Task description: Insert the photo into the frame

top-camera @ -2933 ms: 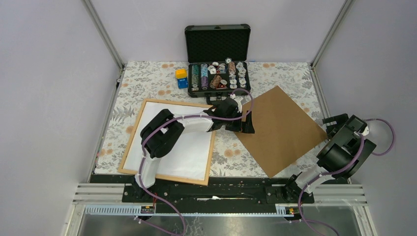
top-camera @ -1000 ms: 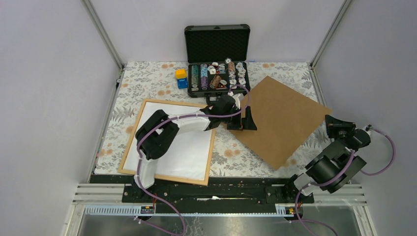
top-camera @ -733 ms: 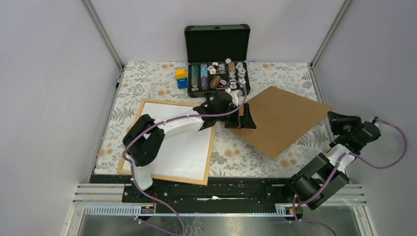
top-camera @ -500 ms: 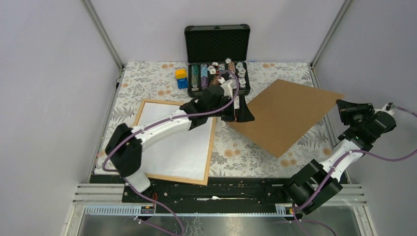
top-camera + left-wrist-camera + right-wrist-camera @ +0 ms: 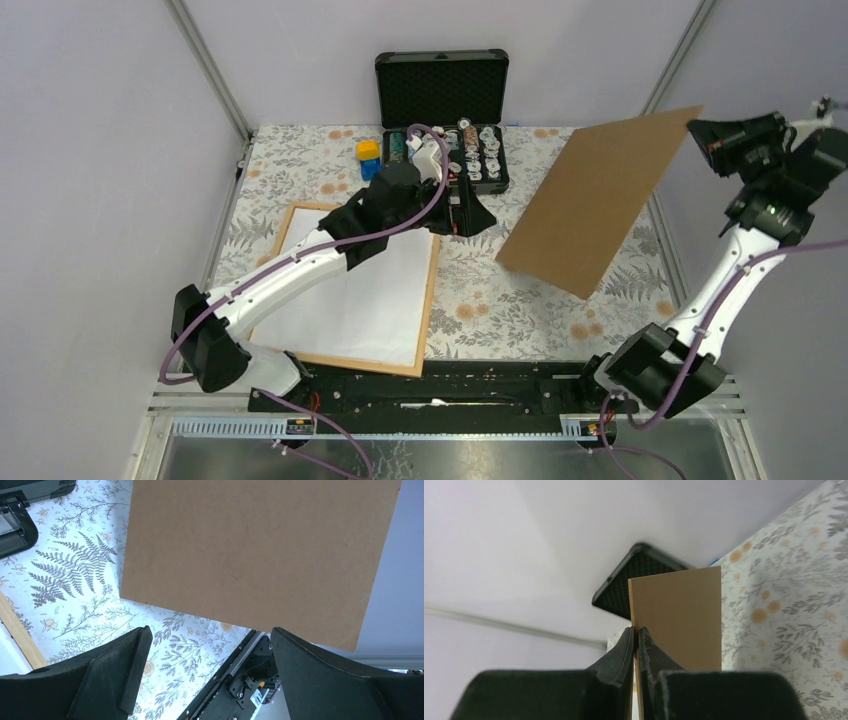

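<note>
top external: right gripper [image 5: 712, 135] is pinched shut on one corner of the brown hardboard sheet [image 5: 600, 200], which hangs tilted below and to the left of those fingers, clear of the floral cloth [image 5: 480, 300]. right wrist view confirms it: both pads squeeze the thin edge [image 5: 679, 625], nothing else between them.

left gripper [image 5: 472, 212] is spread wide and holds nothing. its fingers point toward the sheet, with the black case [image 5: 440, 90] just beyond them.

the frame [image 5: 430, 300] lies flat on the cloth behind the left fingers, under that arm. thin pale wood rim, square corners. a white sheet [image 5: 380, 310] fills its opening. the photo's printed face shows in no view, so i cannot tell whether this white sheet is its back.

handling, my estimate: the photo is light, limp paper, easily creased and hard to pinch off a flat surface, so take it by the border at an edge or corner. the frame looks light and rigid. the hardboard stays flat from one corner, so it is stiff and matte.
</note>
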